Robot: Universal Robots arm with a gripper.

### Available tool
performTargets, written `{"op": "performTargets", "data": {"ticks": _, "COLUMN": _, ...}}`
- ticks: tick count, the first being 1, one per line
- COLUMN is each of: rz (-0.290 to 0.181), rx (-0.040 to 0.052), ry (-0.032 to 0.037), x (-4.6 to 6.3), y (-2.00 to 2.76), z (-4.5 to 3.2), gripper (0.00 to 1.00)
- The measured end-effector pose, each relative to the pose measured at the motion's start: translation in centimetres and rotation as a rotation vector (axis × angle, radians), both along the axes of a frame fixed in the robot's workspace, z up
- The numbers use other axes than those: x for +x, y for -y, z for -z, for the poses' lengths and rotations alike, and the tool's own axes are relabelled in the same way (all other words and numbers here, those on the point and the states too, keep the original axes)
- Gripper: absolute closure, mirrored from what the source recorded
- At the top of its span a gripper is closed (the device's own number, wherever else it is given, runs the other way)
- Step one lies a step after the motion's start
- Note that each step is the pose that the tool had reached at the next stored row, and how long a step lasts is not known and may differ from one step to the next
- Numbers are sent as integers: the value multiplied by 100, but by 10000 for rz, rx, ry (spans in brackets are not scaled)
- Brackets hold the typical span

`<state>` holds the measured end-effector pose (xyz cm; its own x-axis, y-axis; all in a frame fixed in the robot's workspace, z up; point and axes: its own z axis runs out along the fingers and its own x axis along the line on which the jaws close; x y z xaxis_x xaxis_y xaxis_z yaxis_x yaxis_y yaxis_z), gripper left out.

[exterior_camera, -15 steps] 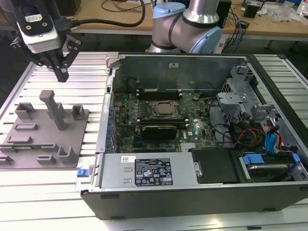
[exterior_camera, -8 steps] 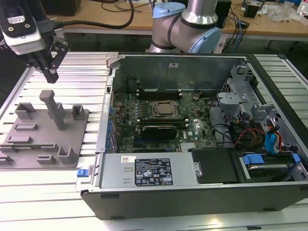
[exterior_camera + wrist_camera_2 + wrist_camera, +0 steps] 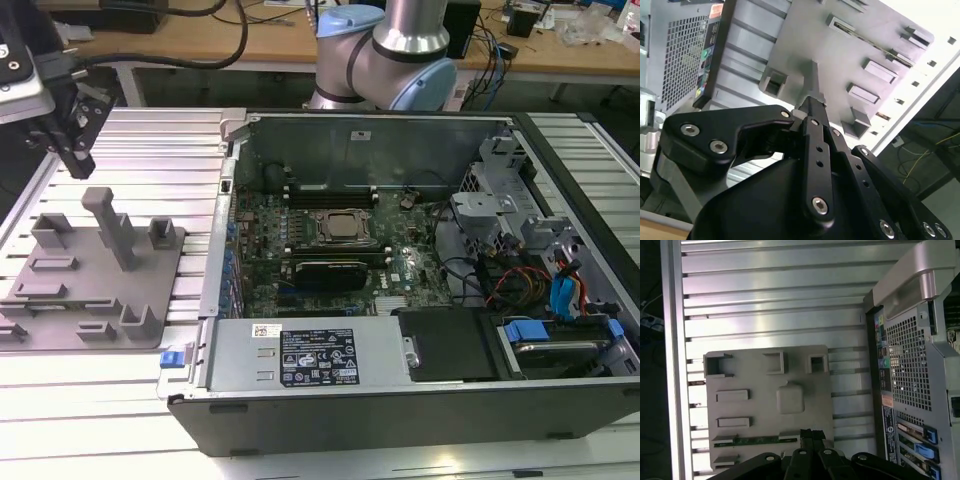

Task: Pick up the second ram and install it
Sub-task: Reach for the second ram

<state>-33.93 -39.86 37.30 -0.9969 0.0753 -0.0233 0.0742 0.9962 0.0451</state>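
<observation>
Item: the second ram (image 3: 757, 441) is seated on its long edge in a narrow holder slot on the grey fixture plate (image 3: 755, 377), in the row of blocks along one edge of that plate. In the first wrist view only its thin green top edge is seen. In the second wrist view the stick (image 3: 875, 44) reads as a thin line running between two end blocks of the plate. No label on it can be made out.

Tool: the gripper (image 3: 811, 436) has its fingers drawn together with nothing between them. In the first wrist view its tips line up just beside one end of the stick, and no contact with the stick is seen. In the exterior view the gripper (image 3: 78, 160) hangs above the plate (image 3: 95, 290), clear of the plate's tall post (image 3: 112, 225).

Surroundings: the plate lies on a ribbed aluminium table (image 3: 770, 300). Just beside the plate stands an open computer case (image 3: 400, 400) with its motherboard exposed.

Markings: a white label (image 3: 267, 330) and a black label (image 3: 318, 357) are fixed to the metal housing at the case's near edge, and their print is too small to read. The case's rear panel (image 3: 910, 370), on the plate's side, carries small coloured stickers, also illegible.
</observation>
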Motion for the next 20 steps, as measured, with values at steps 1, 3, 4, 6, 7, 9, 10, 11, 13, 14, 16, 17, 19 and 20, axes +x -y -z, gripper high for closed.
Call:
{"op": "performTargets", "data": {"ticks": 1, "rz": 0, "rx": -1, "ry": 0, "x": -35, "y": 0, "z": 18, "gripper": 92}}
{"op": "performTargets", "data": {"ticks": 3, "rz": 0, "rx": 0, "ry": 0, "x": -95, "y": 0, "z": 50, "gripper": 92}}
{"op": "performTargets", "data": {"ticks": 4, "rz": 1, "rx": 0, "ry": 0, "x": -150, "y": 0, "z": 76, "gripper": 92}}
{"op": "performTargets", "data": {"ticks": 6, "rz": 0, "rx": 0, "ry": 0, "x": -214, "y": 0, "z": 108, "gripper": 92}}
{"op": "performTargets", "data": {"ticks": 7, "rz": 1, "rx": 0, "ry": 0, "x": -234, "y": 0, "z": 118, "gripper": 92}}
{"op": "performTargets", "data": {"ticks": 9, "rz": 0, "rx": 0, "ry": 0, "x": -286, "y": 0, "z": 147, "gripper": 92}}
{"op": "performTargets", "data": {"ticks": 10, "rz": 0, "rx": 0, "ry": 0, "x": -321, "y": 0, "z": 167, "gripper": 92}}
{"op": "performTargets", "data": {"ticks": 11, "rz": 0, "rx": 0, "ry": 0, "x": -348, "y": 0, "z": 185, "gripper": 92}}
{"op": "performTargets", "data": {"ticks": 13, "rz": 0, "rx": 0, "ry": 0, "x": -406, "y": 9, "z": 231, "gripper": 92}}
{"op": "performTargets", "data": {"ticks": 14, "rz": -2, "rx": 0, "ry": 0, "x": -409, "y": 9, "z": 236, "gripper": 92}}
{"op": "performTargets", "data": {"ticks": 16, "rz": 0, "rx": 0, "ry": 0, "x": -416, "y": 9, "z": 240, "gripper": 92}}
{"op": "performTargets", "data": {"ticks": 17, "rz": 1, "rx": 0, "ry": 0, "x": -417, "y": 16, "z": 250, "gripper": 92}}
{"op": "performTargets", "data": {"ticks": 19, "rz": 0, "rx": -1, "ry": -2, "x": -427, "y": 49, "z": 311, "gripper": 92}}
{"op": "performTargets", "data": {"ticks": 20, "rz": 0, "rx": 0, "ry": 1, "x": -439, "y": 81, "z": 346, "gripper": 92}}
